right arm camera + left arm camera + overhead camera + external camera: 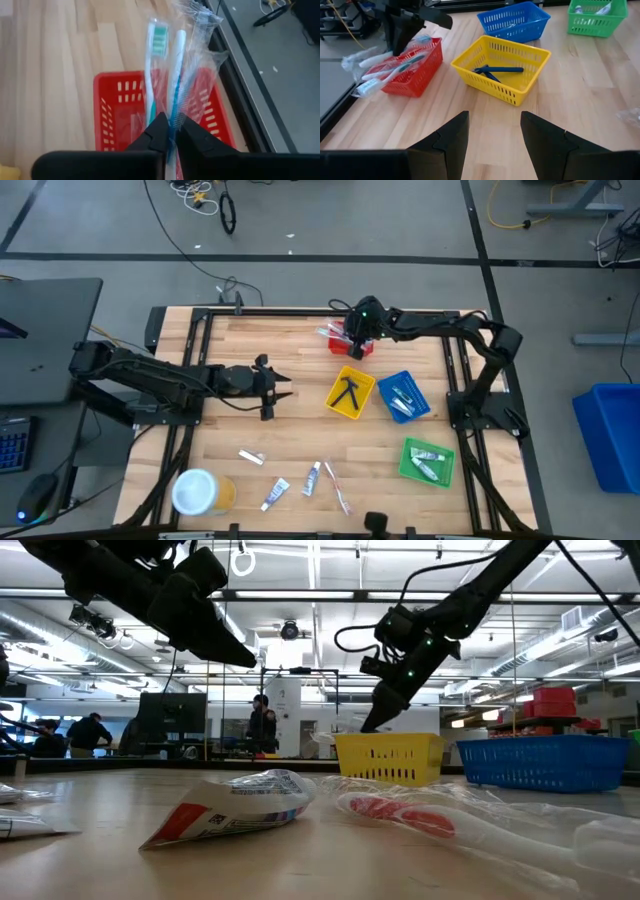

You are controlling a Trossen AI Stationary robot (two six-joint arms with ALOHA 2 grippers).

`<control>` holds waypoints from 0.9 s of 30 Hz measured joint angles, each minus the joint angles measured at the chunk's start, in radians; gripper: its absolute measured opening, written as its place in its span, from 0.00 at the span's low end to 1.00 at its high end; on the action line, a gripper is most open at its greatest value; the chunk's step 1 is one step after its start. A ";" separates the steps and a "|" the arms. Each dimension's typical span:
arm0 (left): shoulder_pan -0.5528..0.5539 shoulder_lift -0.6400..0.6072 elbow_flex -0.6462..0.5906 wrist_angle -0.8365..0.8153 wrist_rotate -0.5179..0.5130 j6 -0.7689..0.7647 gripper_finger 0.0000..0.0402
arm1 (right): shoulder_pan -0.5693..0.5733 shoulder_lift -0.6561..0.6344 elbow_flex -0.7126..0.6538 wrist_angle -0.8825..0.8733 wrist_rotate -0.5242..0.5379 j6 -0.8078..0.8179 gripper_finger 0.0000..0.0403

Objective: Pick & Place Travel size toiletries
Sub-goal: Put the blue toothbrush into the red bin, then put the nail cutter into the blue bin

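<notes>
My right gripper [352, 340] is over the red tray [112, 117] at the table's far middle, shut on a toothbrush in a clear wrapper [177, 60]. A second toothbrush with a green-bristled head [158, 42] lies beside it, reaching past the tray's rim. Several wrapped toothbrushes [385, 67] stick out of the red tray [422, 70]. Loose toiletries lie near the front edge: a packet [250, 457], two small tubes [275, 494] [312, 478] and a toothbrush [338, 488]. My left gripper [492, 120] is open at the table's left middle, with nothing between its fingers. My right gripper pinches the wrapped toothbrush by its handle [173, 112] between the two fingers, wrapper and all. The fingers slant down from above and lie roughly along the brush. Its head end [180, 37] points away over the red tray's rim. Whether it rests on the tray, I cannot tell.
A yellow tray [350, 393] with two dark razors [497, 70] stands mid-table. A blue tray [403, 396] is to its right and a green tray [428, 461] at the front right, both with items in them. A white-topped yellow tub [200, 492] stands at the front left.
</notes>
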 joint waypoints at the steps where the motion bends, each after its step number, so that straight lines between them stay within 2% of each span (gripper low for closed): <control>1: 0.000 0.000 0.000 0.000 0.000 0.002 0.47 | -0.003 0.002 0.000 -0.007 0.000 -0.004 0.08; 8: 0.000 0.000 0.000 0.000 0.000 -0.006 0.47 | -0.008 0.007 0.000 -0.005 0.012 0.016 0.23; 10: 0.000 0.000 0.000 0.000 0.011 -0.024 0.47 | -0.007 0.007 0.000 0.001 0.048 0.037 0.27; 16: 0.000 0.000 0.000 -0.018 0.153 -0.061 0.47 | 0.025 0.000 0.000 0.003 0.105 0.051 0.37; 20: 0.000 0.000 0.000 -0.021 0.307 -0.131 0.47 | 0.053 -0.014 0.000 0.002 0.113 0.050 0.42; 22: -0.005 0.000 0.000 -0.022 0.362 -0.165 0.47 | 0.066 -0.023 0.000 -0.004 0.149 0.049 0.45; 27: -0.055 0.000 0.000 -0.070 0.369 -0.204 0.47 | 0.106 -0.070 0.000 -0.015 0.219 0.076 0.51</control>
